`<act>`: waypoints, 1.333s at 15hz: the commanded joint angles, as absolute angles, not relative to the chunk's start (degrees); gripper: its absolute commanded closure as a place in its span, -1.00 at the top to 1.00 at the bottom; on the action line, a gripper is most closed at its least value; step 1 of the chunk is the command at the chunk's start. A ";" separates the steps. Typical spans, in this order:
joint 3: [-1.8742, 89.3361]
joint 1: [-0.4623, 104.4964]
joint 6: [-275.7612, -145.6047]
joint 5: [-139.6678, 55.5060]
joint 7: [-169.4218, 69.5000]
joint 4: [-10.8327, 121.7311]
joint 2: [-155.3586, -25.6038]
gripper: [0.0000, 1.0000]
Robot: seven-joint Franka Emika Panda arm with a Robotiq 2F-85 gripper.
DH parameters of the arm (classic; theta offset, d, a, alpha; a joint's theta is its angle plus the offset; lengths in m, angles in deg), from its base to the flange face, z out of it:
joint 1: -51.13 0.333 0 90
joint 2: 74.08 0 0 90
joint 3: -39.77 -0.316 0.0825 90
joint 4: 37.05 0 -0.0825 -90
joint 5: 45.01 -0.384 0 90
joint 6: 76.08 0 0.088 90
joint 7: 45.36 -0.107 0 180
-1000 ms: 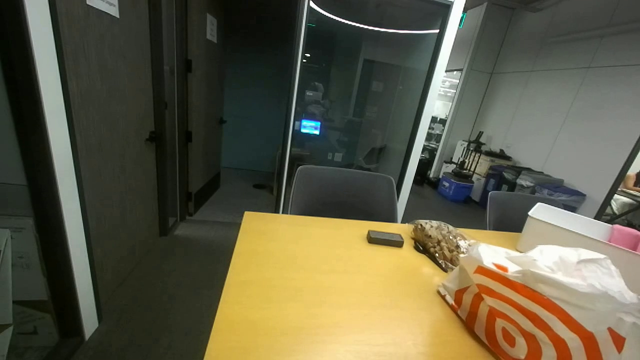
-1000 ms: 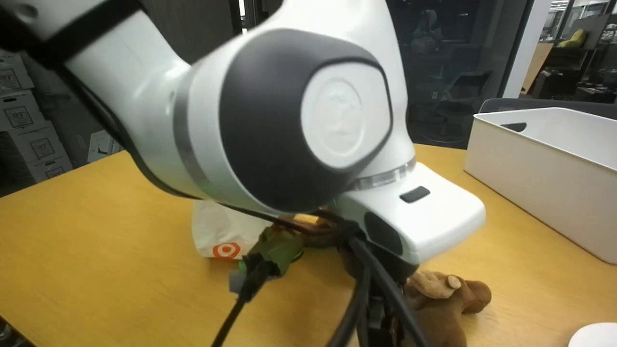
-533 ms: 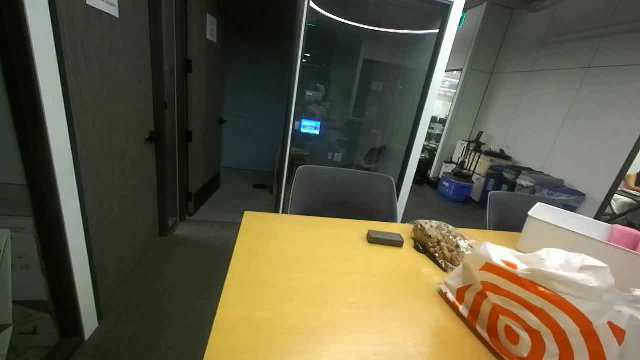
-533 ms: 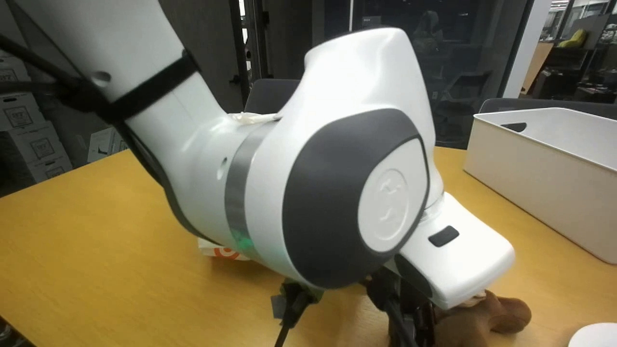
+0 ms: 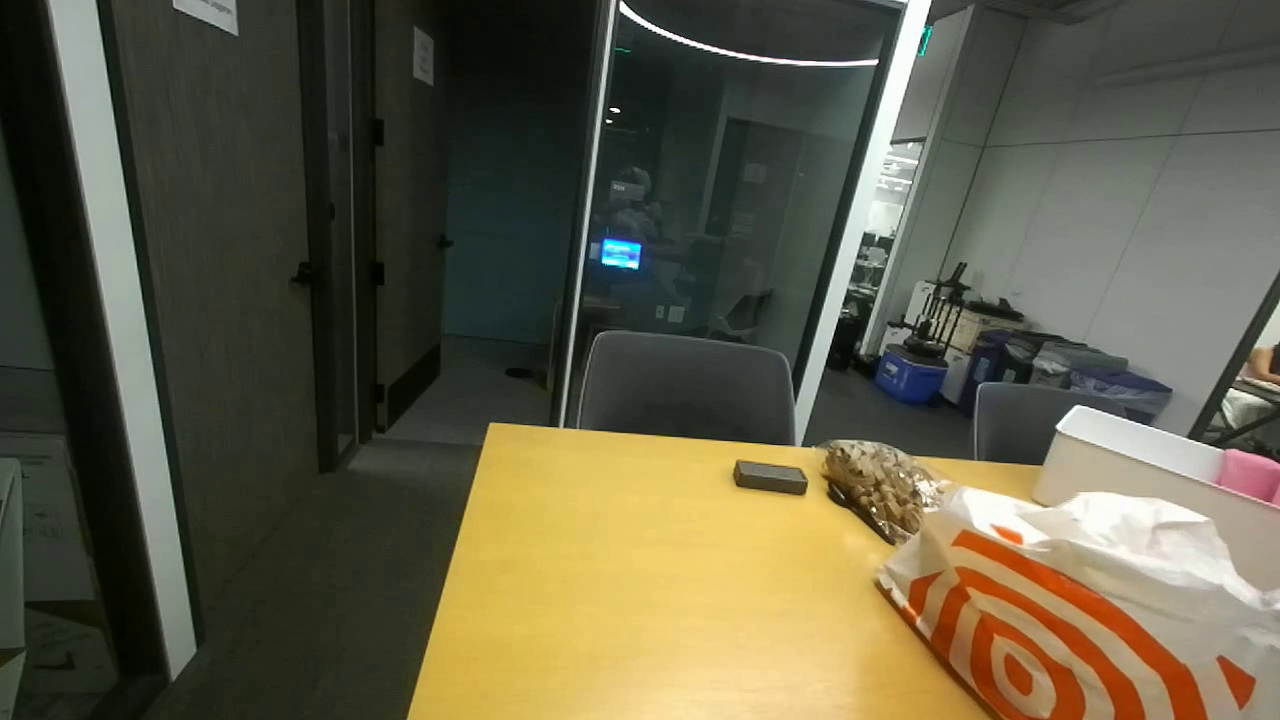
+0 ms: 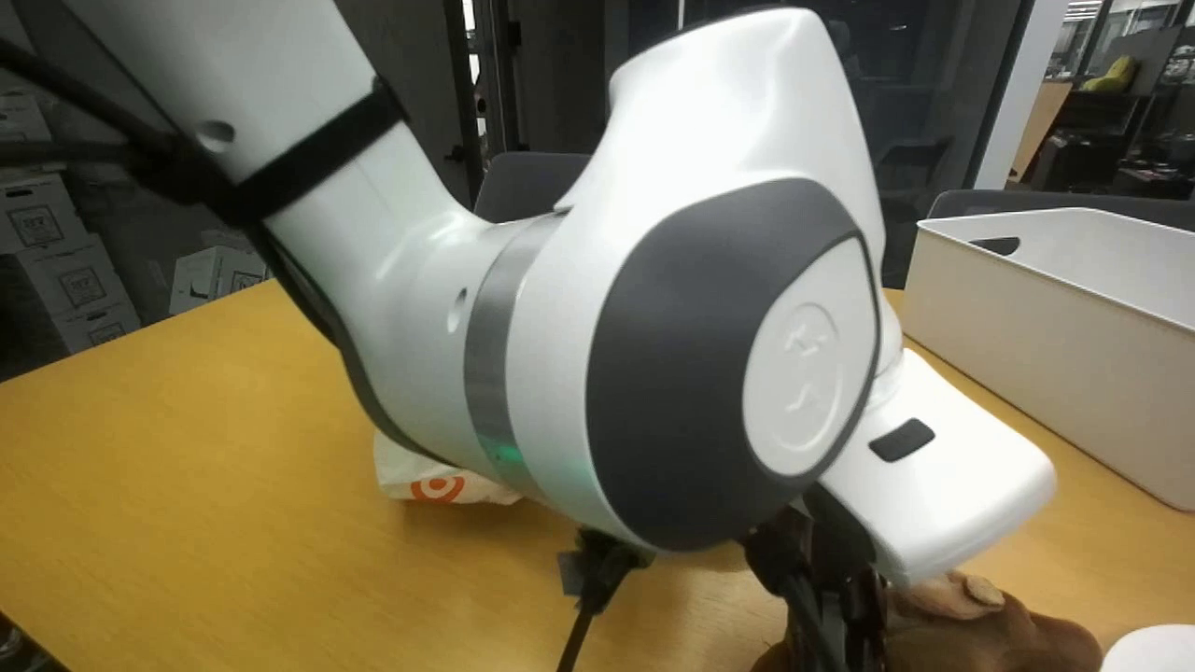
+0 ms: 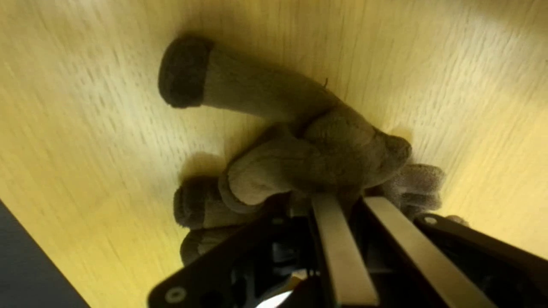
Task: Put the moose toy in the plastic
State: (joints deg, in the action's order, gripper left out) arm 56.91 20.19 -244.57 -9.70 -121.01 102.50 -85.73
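The brown moose toy (image 7: pixel 265 92) lies on the yellow table in the wrist view, legs spread and dark hooves pointing left. My gripper (image 7: pixel 347 200) has its fingers (image 7: pixel 342 252) drawn close together, with a narrow fold of the toy's body pinched between the tips. At the lower right of an exterior view, part of the moose toy (image 6: pixel 990 625) shows beside the dark gripper hardware, which is largely covered by the arm and cables. The plastic, a crinkled white bag with orange rings (image 5: pixel 1080 600), fills the lower right of an exterior view; only a corner of the bag (image 6: pixel 439 485) shows past the arm.
A white bin (image 6: pixel 1046 345) stands at the right, with something pink (image 5: pixel 1250 475) in it. Near the far edge lie a clear bag of brown pieces (image 5: pixel 885 485) and a small black block (image 5: pixel 770 477). A white round object (image 6: pixel 1158 649) sits at the corner.
The arm has swung to the right and lower in an exterior view. My gripper has shut, and the moose toy has shifted right with it. The bag stirs slightly.
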 commanded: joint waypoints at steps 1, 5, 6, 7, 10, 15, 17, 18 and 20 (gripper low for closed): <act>57.49 19.50 -246.19 -10.21 -121.63 102.28 -83.82 -0.88; 57.92 17.90 -246.35 -12.51 -121.13 102.47 -79.07 -0.86; 57.57 17.25 -245.66 -14.20 -120.14 102.57 -77.47 -0.86; 57.09 16.66 -245.07 -16.76 -118.93 102.77 -75.74 -0.87; 56.22 16.20 -245.90 -26.92 -112.40 103.96 -69.98 -0.87; 58.61 23.09 -246.20 -42.84 -99.28 105.02 -59.20 -0.89; 58.35 26.79 -244.75 -48.50 -93.11 105.51 -54.23 -0.90; 57.83 28.56 -243.42 -50.73 -90.59 105.59 -52.05 -0.90; 57.72 32.82 -240.69 -55.76 -85.65 105.39 -49.10 -0.89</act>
State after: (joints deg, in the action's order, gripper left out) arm 57.61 27.58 -244.02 -49.45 -92.90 103.84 -55.73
